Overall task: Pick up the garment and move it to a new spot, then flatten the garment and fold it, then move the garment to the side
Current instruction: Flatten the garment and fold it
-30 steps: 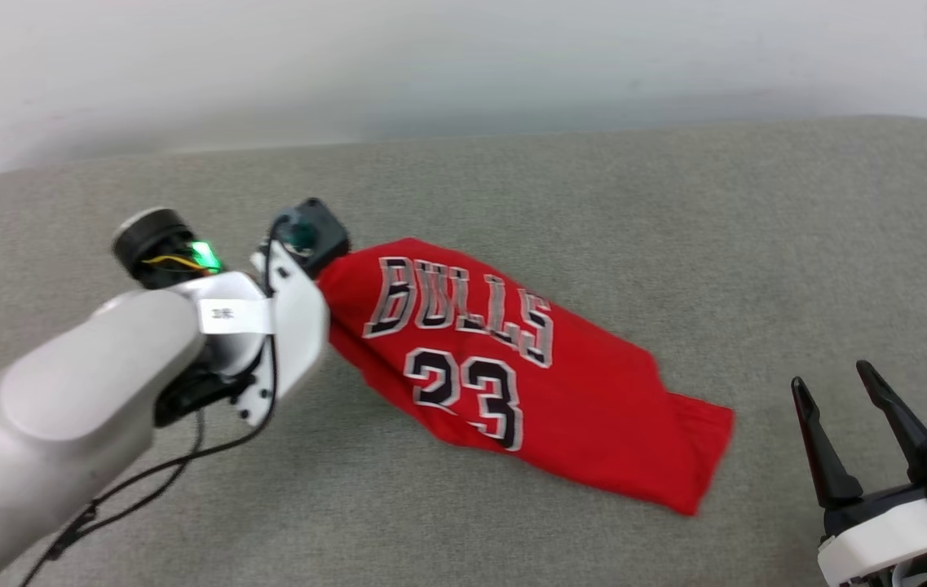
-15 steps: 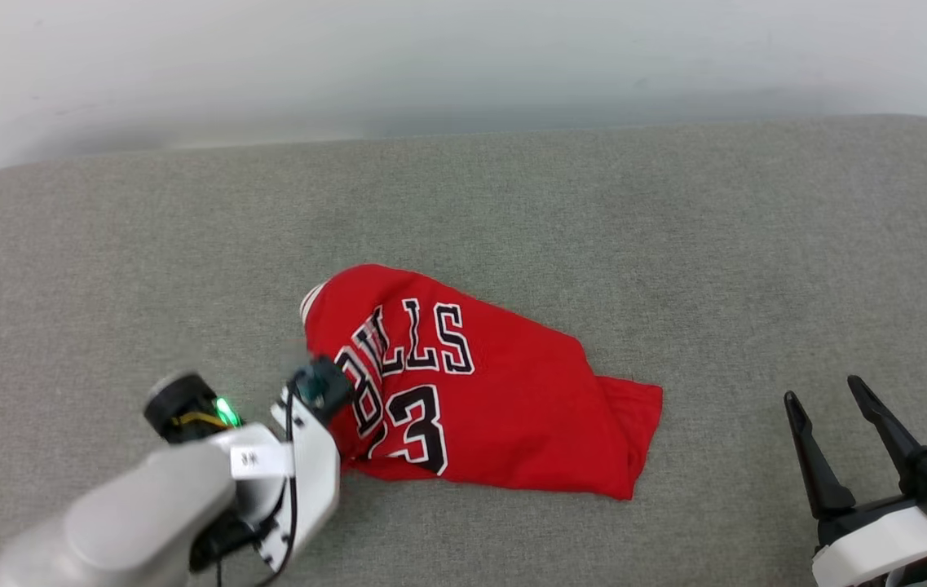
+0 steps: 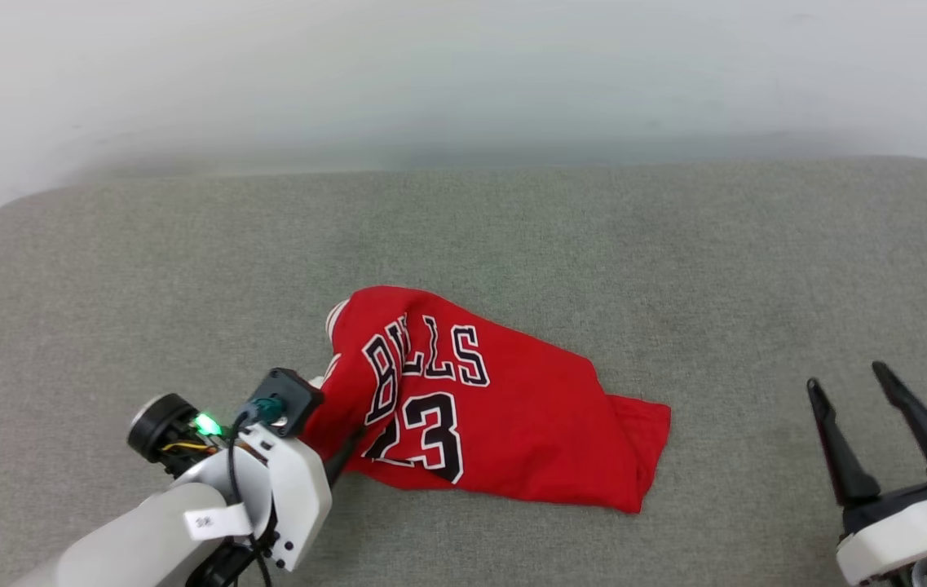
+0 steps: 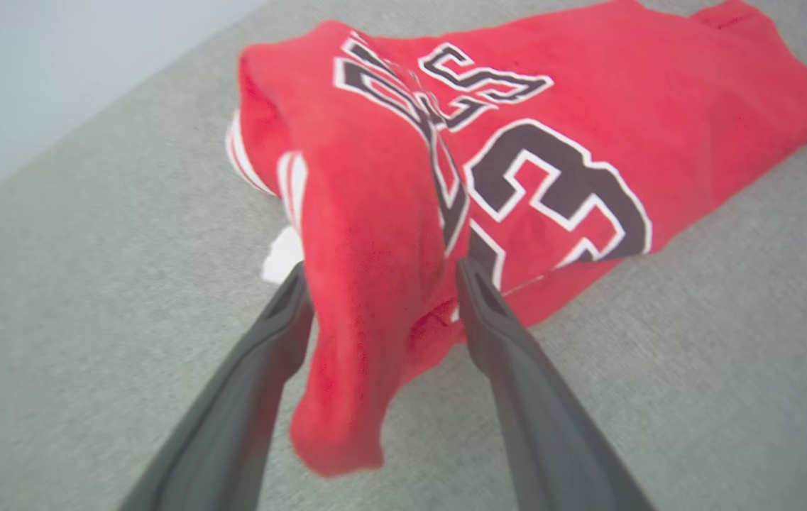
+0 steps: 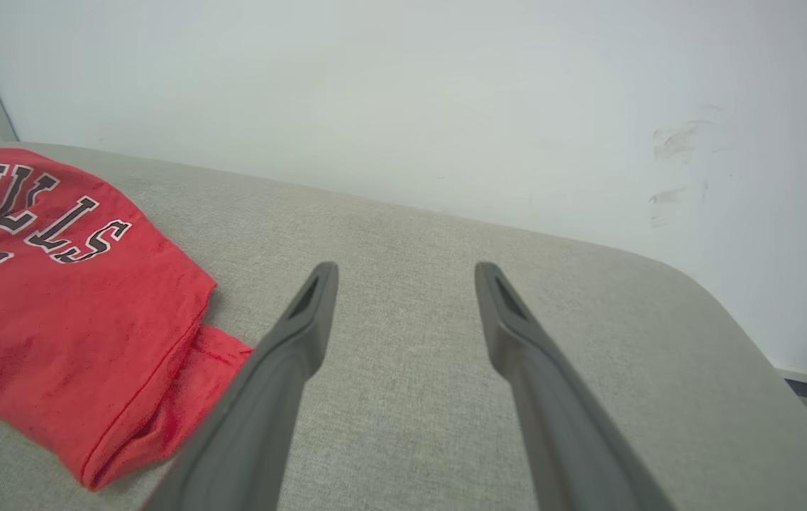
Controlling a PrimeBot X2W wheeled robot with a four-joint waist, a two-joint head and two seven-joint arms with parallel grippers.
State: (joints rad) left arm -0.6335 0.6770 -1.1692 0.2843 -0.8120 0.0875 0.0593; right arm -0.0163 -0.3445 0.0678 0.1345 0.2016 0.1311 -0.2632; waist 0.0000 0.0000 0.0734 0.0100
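The garment (image 3: 512, 424) is a red jersey with black "BULLS" and "23", lying bunched on a grey padded surface (image 3: 145, 285). Its striped trim shows at the left end. My left gripper (image 3: 342, 450) sits at that left end. In the left wrist view, the left gripper (image 4: 378, 273) stands open, and a loose fold of the garment (image 4: 659, 92) droops between its fingers (image 4: 509, 355). My right gripper (image 3: 846, 377) is open and empty at the lower right, well clear of the cloth. The right wrist view shows the right gripper (image 5: 407, 270) over bare padding, with the garment (image 5: 55, 298) to its left.
A pale wall (image 3: 463, 73) runs behind the padded surface. The surface's rounded right corner (image 5: 715, 298) drops off toward the floor. Bare grey padding lies on all sides of the jersey.
My left arm pulled the jersey's collar end toward me, bunching it up, then its jaws opened and let go of the cloth. The head view has shifted slightly. The right gripper stayed open.
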